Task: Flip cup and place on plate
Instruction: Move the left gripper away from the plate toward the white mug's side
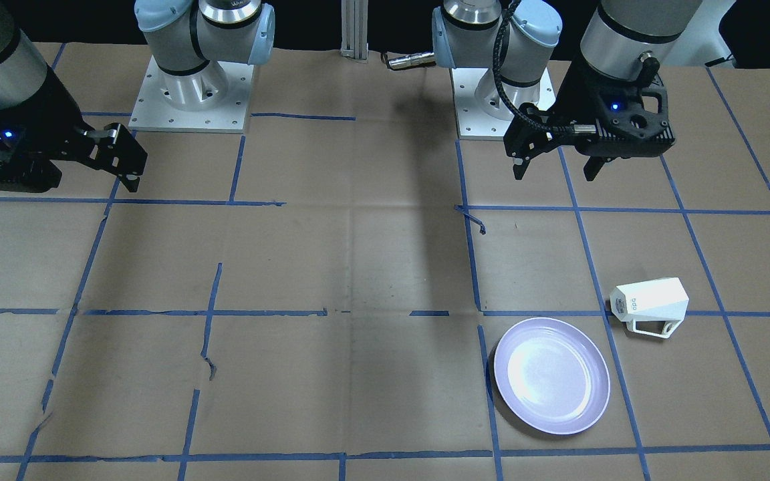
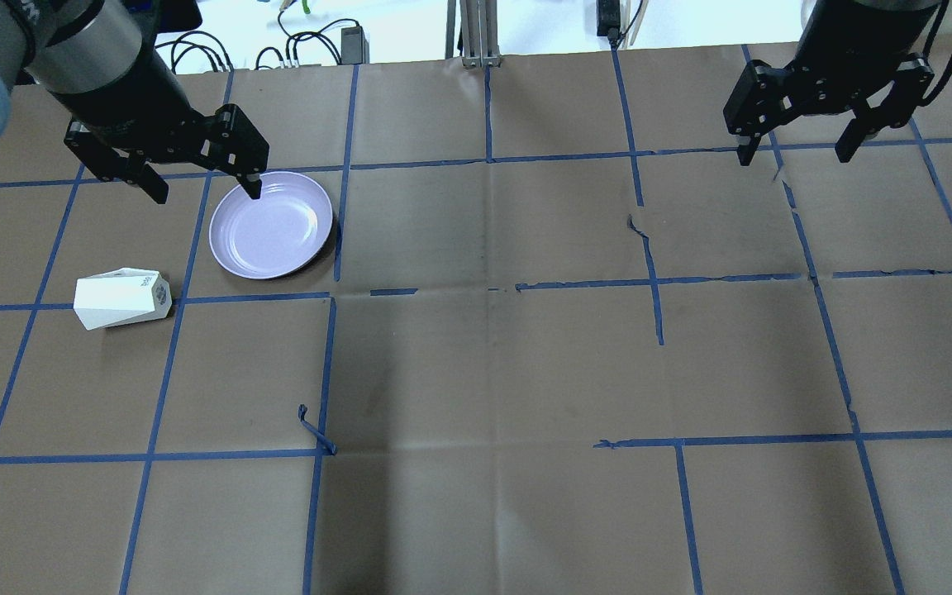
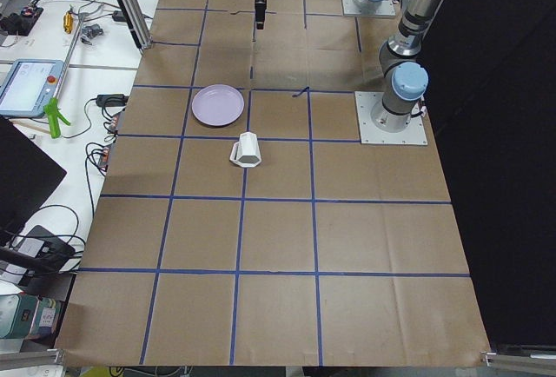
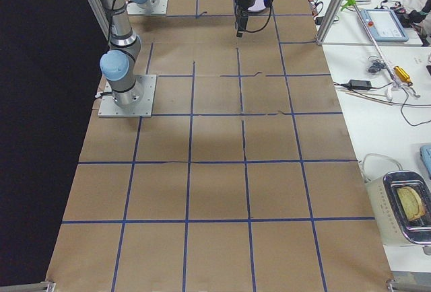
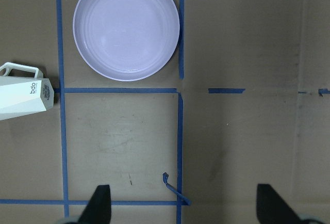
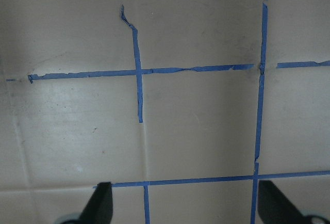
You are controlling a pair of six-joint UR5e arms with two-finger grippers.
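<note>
The white faceted cup [image 1: 649, 304] lies on its side on the brown paper, handle toward the operators' side and base with the printed mark toward the plate. It also shows in the overhead view [image 2: 121, 299] and the left wrist view [image 5: 23, 97]. The lavender plate [image 1: 552, 375] sits upright and empty beside it, a small gap between them; it shows in the overhead view [image 2: 271, 225] and the left wrist view [image 5: 126, 28]. My left gripper [image 2: 206, 196] is open and empty, high above the table. My right gripper [image 2: 792, 155] is open and empty, far from both.
Blue tape lines form a grid on the paper-covered table [image 2: 492, 372]. A loose curl of tape [image 2: 315, 430] sticks up near the middle left. The two arm bases [image 1: 191, 87] [image 1: 502, 100] stand at the robot's edge. An aluminium post [image 2: 476, 33] stands at the far edge.
</note>
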